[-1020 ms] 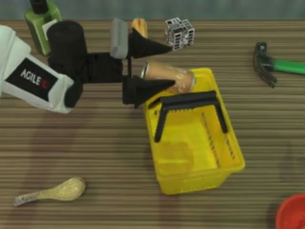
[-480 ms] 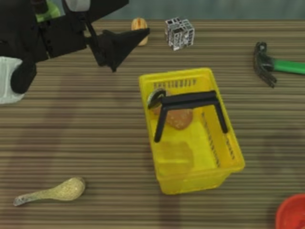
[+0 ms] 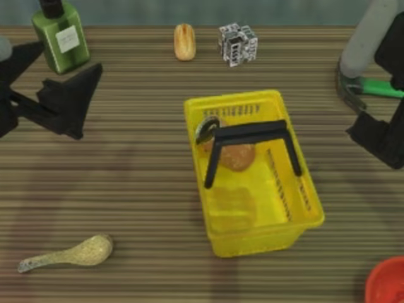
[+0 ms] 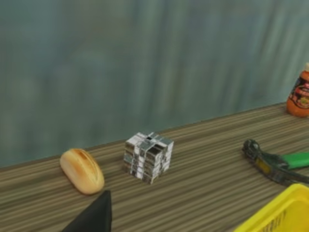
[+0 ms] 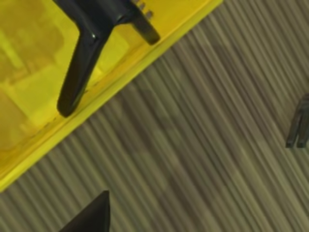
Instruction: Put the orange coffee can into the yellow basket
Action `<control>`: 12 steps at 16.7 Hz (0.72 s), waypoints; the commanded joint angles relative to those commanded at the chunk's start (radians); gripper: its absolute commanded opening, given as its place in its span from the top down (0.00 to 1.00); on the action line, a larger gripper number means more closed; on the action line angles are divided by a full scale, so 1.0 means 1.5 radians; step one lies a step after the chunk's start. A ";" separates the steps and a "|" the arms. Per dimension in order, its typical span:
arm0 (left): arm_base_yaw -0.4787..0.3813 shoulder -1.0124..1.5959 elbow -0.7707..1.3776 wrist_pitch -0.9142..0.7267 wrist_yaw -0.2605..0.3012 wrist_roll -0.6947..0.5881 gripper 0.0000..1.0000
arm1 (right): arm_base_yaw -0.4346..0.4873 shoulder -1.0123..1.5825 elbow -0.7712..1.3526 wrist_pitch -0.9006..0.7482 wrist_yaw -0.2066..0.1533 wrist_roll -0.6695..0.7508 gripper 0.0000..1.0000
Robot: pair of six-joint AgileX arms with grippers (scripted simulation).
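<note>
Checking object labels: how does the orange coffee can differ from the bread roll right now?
The orange coffee can lies inside the yellow basket, partly under its black handle; the bread roll lies on the bare table near the far edge. The can is larger, with a silver-rimmed dark end; the roll is plain tan, rounded, with no metal. Both are orange-brown and lie on their sides.

Red bowl (image 3: 386, 281) — corner-cropped
</note>
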 joint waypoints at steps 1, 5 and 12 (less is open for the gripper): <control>0.009 -0.072 -0.041 -0.034 -0.037 -0.001 0.00 | 0.020 0.070 0.065 -0.044 0.000 -0.030 0.00; 0.042 -0.350 -0.185 -0.149 -0.174 0.008 0.00 | 0.091 0.321 0.301 -0.205 0.000 -0.140 0.00; 0.075 -0.655 -0.334 -0.250 -0.338 0.043 0.00 | 0.169 0.570 0.555 -0.374 0.003 -0.260 0.00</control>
